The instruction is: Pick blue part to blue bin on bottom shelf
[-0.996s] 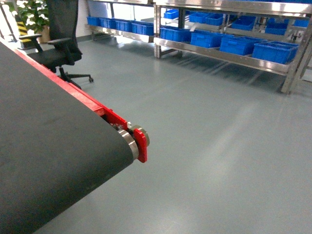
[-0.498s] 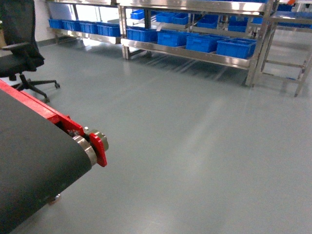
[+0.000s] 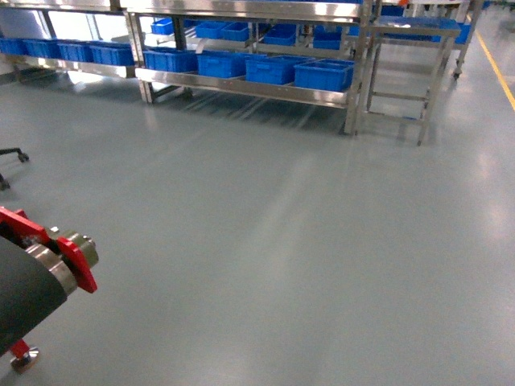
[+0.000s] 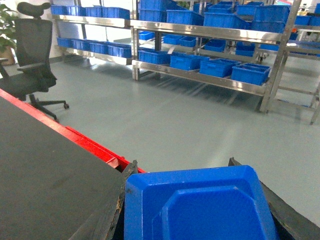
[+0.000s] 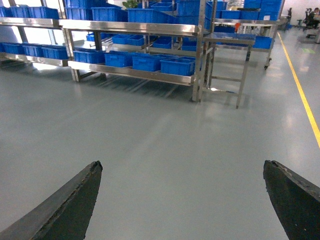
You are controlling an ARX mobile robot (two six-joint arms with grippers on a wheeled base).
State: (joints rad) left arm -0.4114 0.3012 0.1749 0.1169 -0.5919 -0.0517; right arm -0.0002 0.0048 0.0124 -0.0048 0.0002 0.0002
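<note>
In the left wrist view we find the blue part [image 4: 200, 205] clamped between the jaws of the left gripper [image 4: 200, 210], beside the black belt table [image 4: 50, 170]. In the right wrist view the right gripper [image 5: 182, 200] is spread wide and carries nothing. Pickup is therefore complete; delivery remains. Across the bare floor [image 3: 306, 241], the bottom shelf [image 3: 241, 87] holds a row of bins, among them the blue bin [image 3: 323, 75], well apart from us. We judge that the approach and the placement are still outstanding.

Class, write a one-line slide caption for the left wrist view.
Left gripper carries the blue part beside the black belt table.
</note>
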